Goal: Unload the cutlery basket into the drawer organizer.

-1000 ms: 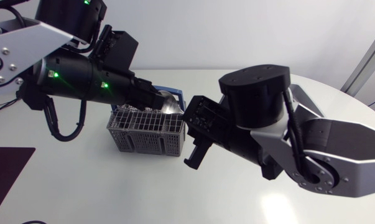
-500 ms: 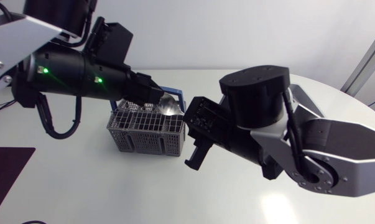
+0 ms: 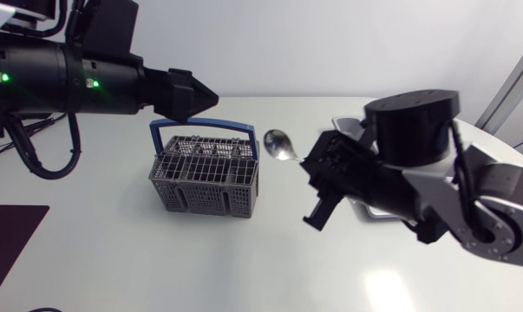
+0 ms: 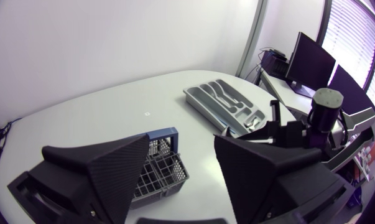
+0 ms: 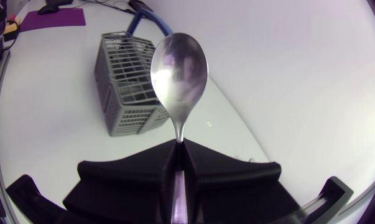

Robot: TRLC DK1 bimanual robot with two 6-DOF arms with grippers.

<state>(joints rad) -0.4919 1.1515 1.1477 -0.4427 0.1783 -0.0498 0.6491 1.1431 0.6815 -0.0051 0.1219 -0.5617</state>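
The grey cutlery basket (image 3: 205, 178) with a blue handle stands left of the table's middle. My right gripper (image 3: 308, 161) is shut on the handle of a shiny spoon (image 3: 279, 144), held in the air to the right of the basket, bowl pointing away from the fingers. In the right wrist view the spoon (image 5: 179, 68) sticks up from the gripper (image 5: 180, 147), with the basket (image 5: 128, 81) beyond it. My left gripper (image 3: 211, 97) hovers above the basket's far left side, open with nothing in it (image 4: 184, 171). The grey drawer organizer (image 4: 227, 102) lies far right, mostly hidden by my right arm in the head view.
A dark mat (image 3: 5, 238) lies at the table's left front edge. The round table edge curves along the right side near the right arm's base (image 3: 495, 225).
The left gripper opened, let go of the spoon and drew back left and up from the basket. The right gripper carried the spoon away to the right.
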